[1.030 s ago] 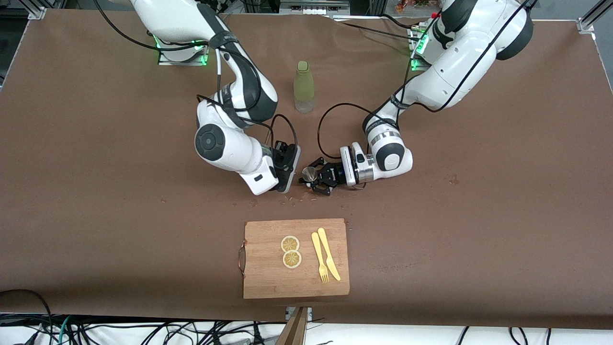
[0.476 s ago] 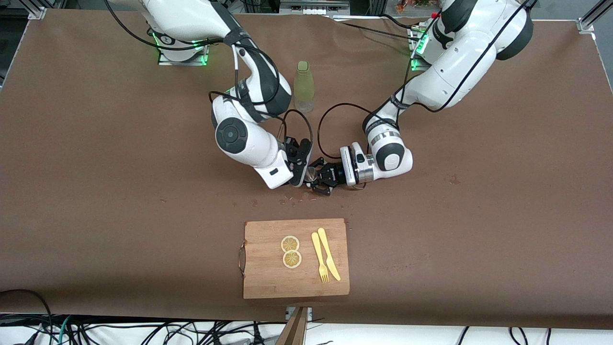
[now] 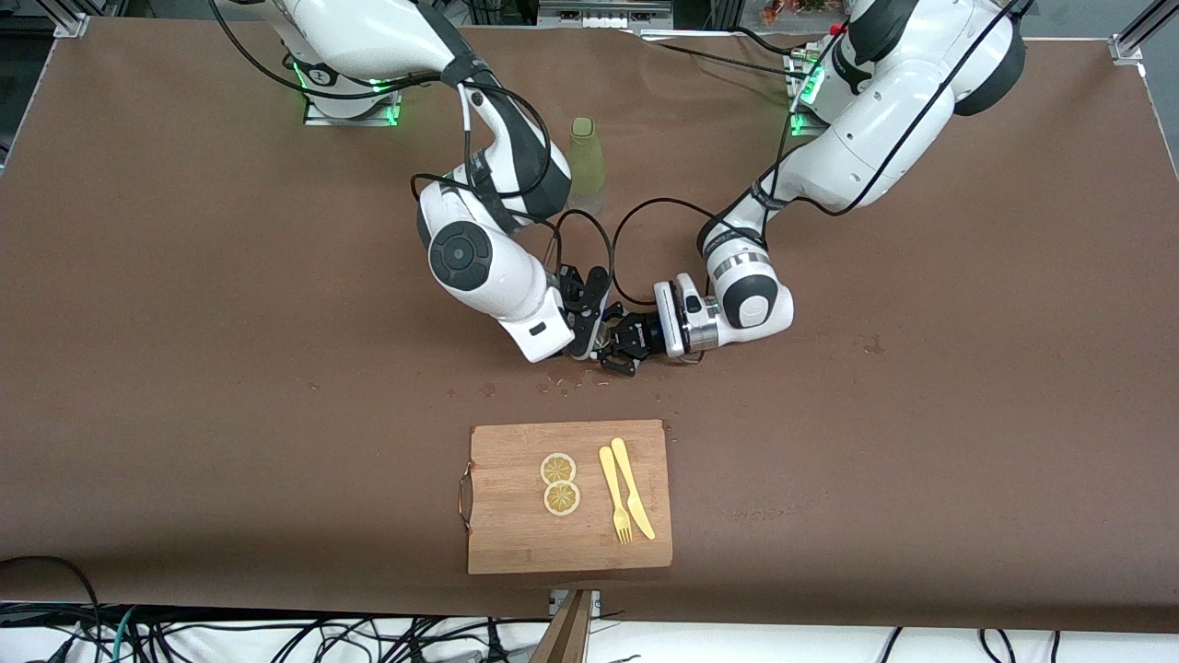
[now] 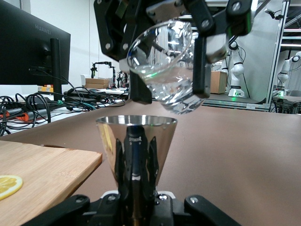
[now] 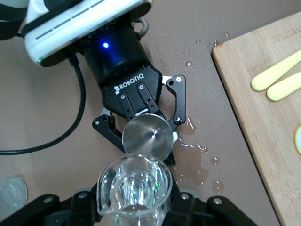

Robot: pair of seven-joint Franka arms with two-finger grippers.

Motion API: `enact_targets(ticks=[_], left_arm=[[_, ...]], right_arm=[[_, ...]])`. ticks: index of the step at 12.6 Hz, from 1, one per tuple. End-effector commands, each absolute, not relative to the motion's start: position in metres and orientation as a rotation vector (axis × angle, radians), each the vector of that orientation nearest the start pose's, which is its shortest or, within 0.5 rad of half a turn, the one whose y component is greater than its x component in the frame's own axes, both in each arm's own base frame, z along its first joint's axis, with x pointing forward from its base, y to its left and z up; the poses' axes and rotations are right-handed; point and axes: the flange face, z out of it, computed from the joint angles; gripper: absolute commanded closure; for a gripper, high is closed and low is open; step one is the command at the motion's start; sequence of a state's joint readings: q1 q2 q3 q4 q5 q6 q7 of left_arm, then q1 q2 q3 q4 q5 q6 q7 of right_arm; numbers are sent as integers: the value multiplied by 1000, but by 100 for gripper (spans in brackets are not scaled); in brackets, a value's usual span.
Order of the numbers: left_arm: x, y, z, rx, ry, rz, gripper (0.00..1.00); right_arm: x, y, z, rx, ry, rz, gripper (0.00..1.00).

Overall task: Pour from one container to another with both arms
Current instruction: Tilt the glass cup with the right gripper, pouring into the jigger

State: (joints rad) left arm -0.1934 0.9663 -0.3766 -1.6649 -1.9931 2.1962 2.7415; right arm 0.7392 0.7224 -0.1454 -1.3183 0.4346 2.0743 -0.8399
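My left gripper [image 3: 621, 344] is shut on the waist of the steel jigger [image 4: 136, 141], holding it upright just above the table. My right gripper [image 3: 589, 324] is shut on the small clear glass [image 5: 134, 188]. The glass [image 4: 164, 66] hangs tilted right over the jigger's open top [image 5: 147, 136], a short gap between them. I see no stream between them. In the front view the right gripper hides the glass and most of the jigger.
Water drops and a small puddle [image 5: 197, 165] lie on the brown table under the grippers. The olive-green bottle [image 3: 586, 152] stands by the right arm's elbow. A wooden cutting board [image 3: 516, 534] with lemon slices, a yellow fork and a yellow knife lies nearer the front camera.
The right arm has swung toward the left arm's end, bringing the glass from beside the jigger to over it. The left arm has not moved.
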Motion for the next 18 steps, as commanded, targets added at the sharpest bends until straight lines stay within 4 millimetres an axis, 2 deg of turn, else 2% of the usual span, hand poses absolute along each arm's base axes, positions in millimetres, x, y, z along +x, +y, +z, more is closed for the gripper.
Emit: enact_targets(ticks=[1, 8, 14, 16, 18], left_arm=[[552, -377, 83, 1450, -1137, 1354, 100], [552, -377, 83, 1450, -1141, 1355, 100], [552, -376, 83, 1456, -1136, 1352, 100], [553, -376, 84, 1456, -1135, 1355, 100], [553, -376, 83, 1459, -1135, 1353, 100]], right_arm=[[593, 461, 324, -2334, -1715, -128, 62], [592, 460, 324, -2349, -1787, -115, 62], [585, 469, 325, -2345, -1820, -110, 62], [579, 475, 324, -2398, -1831, -91, 62], [579, 479, 330, -2409, -1831, -104, 61]])
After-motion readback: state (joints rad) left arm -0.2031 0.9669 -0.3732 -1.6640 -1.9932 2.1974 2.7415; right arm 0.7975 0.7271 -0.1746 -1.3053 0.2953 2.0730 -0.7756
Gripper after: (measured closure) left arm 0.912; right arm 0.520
